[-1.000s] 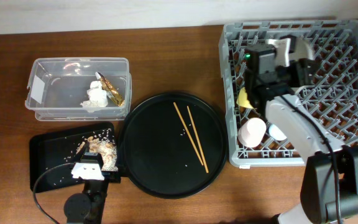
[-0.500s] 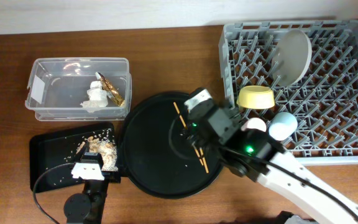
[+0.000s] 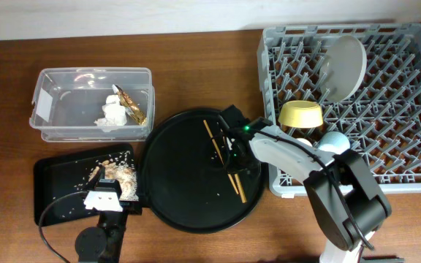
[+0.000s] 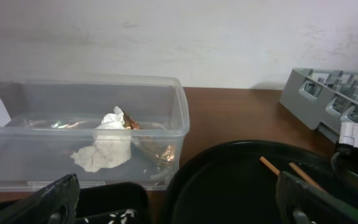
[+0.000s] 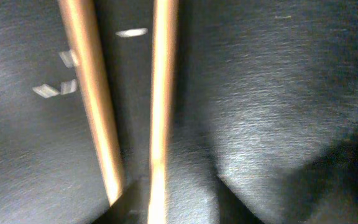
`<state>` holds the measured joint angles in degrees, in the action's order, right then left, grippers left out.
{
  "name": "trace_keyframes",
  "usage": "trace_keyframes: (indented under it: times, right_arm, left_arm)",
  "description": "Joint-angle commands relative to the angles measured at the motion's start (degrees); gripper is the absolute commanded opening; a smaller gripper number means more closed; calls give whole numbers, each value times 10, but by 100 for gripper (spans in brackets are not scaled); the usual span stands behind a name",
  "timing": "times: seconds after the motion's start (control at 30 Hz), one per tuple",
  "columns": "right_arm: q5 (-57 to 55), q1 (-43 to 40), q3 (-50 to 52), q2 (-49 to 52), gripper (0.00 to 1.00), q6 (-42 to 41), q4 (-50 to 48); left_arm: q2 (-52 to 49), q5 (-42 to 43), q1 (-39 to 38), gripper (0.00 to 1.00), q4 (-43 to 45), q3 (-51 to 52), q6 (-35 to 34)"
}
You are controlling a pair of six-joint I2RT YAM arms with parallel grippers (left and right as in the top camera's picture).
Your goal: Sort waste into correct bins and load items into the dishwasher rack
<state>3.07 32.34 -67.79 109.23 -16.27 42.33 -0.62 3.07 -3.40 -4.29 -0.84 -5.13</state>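
Two wooden chopsticks (image 3: 237, 186) lie on the round black tray (image 3: 174, 190). My right gripper (image 3: 229, 152) is down on them, closing, with one chopstick (image 5: 160, 93) between its fingers (image 5: 166, 211). The grey rack (image 3: 408, 88) holds the plate (image 3: 344, 66), yellow bowl (image 3: 301, 114) and blue cup (image 3: 335, 142); the pink cup is hidden by my arm. The clear box (image 3: 57, 109) holds the napkin (image 3: 112, 109) and gold wrapper (image 3: 131, 106). Food scraps (image 3: 119, 175) lie in the flat black tray (image 3: 53, 190). My left gripper (image 3: 107, 201) is open and empty over that tray's near edge (image 4: 179, 205).
The round tray fills the middle of the brown table, touching the flat tray on its left and close to the rack on its right. A black cable (image 3: 46, 223) loops off the left arm at the front left. A few white rice grains dot both trays.
My right arm left the rack, swung left over the round tray and came down onto the chopsticks. The left arm has not moved.
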Motion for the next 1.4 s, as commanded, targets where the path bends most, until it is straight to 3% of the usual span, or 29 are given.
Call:
trace_keyframes:
  times: [0.0, 0.13, 0.3, 0.53, 0.57, 0.6, 0.63, 0.67, 0.77, 0.9, 1.07, 1.17, 1.2, 1.27, 1.37]
  right_arm:
    - [5, 10, 1, 41, 4, -3, 2]
    - [0, 9, -42, -65, 4, -3, 52]
    - [-220, -40, -64, -257, 4, -2, 33]
    - [-213, -170, -64, -177, 4, 16, -72]
    - [-181, -167, -64, -165, 7, 52, -72]
    - [-179, -161, -64, -161, 19, 68, -69]
    - [-178, -148, -64, -163, 46, 71, -61]
    - [-178, -133, -64, -170, 55, 71, -52]
    - [-101, -71, -64, -188, 62, 51, -2]
    - [-41, 31, -38, -156, 62, -28, 15]
    - [-78, 82, -19, -23, 51, -58, 3]
    - [-73, 82, -18, 26, 30, -59, 4]
    - [-69, 82, -18, 27, 26, -59, 7]
    - [-66, 82, -16, 27, 6, -59, 12]
    - [-82, 64, -25, -33, 4, -59, 32]
  left_arm:
    - [3, 6, 3, 99, 0, 3, 9]
    - [3, 6, 3, 99, 0, 3, 9]
    - [3, 6, 3, 99, 0, 3, 9]
    - [3, 6, 3, 99, 0, 3, 9]
    - [3, 6, 3, 99, 0, 3, 9]
    - [3, 6, 3, 99, 0, 3, 9]
    - [3, 6, 3, 99, -1, 3, 9]
    - [3, 6, 3, 99, 0, 3, 9]
    - [3, 6, 3, 99, -1, 3, 9]
    - [3, 6, 3, 99, 0, 3, 9]
    - [3, 6, 3, 99, -1, 3, 9]
    - [3, 6, 3, 99, 0, 3, 9]
    - [3, 6, 3, 99, -1, 3, 9]
    - [3, 6, 3, 99, -1, 3, 9]
    - [3, 6, 3, 99, 0, 3, 9]
